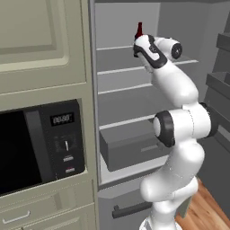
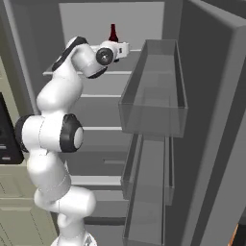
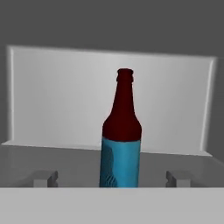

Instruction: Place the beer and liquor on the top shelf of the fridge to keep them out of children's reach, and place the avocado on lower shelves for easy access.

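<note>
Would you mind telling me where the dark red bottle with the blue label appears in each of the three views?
Left base view: bottle, top centre, just its neck above the white arm, on the top shelf.
Right base view: the neck, top centre, behind the arm's wrist.
Hand view: whole bottle upright at centre, between the open gripper fingertips.
Shared landmark: the fridge's pale back wall behind the bottle.

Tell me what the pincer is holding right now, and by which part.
Nothing. The pincer is open, its fingertips standing apart on either side of the brown bottle with the blue label, which stands upright on the fridge's top shelf.
</note>
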### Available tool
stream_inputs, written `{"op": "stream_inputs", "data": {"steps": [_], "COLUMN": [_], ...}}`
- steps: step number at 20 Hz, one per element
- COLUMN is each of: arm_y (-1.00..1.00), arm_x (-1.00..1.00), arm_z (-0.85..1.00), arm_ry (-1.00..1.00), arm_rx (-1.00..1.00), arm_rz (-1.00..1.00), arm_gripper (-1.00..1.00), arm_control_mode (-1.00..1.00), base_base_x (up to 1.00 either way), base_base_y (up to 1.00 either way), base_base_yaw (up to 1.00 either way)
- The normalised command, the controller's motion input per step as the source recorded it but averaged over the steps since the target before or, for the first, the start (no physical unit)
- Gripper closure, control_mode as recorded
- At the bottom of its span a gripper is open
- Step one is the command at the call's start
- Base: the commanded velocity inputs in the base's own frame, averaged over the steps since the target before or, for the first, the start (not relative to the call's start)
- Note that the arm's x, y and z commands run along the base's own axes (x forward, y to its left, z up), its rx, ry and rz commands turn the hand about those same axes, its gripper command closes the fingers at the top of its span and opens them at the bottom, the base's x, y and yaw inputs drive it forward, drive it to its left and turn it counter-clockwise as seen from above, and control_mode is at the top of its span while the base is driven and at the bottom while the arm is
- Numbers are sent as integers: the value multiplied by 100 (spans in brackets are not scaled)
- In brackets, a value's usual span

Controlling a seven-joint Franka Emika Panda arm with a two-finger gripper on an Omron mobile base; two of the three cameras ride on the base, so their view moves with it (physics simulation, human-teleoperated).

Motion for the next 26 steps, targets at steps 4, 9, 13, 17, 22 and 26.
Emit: {"op": "stream_inputs", "data": {"steps": [4,9,13,17,22,26], "arm_y": [0,0,3,8,11,12], "arm_x": [-100,-100,-100,-100,-93,-79], "arm_z": [-9,-10,-18,-16,-20,-17], "arm_ry": [14,20,23,28,28,25], "arm_rx": [-5,-5,-6,-4,-4,-3], "arm_rz": [-2,-1,0,0,0,0], "arm_gripper": [-100,-100,-100,-100,-100,-100], "arm_control_mode": [-100,-100,-100,-100,-100,-100], "base_base_x": [0,0,0,0,0,0], "base_base_y": [0,0,0,0,0,0], "base_base_yaw": [0,0,0,0,0,0]}}
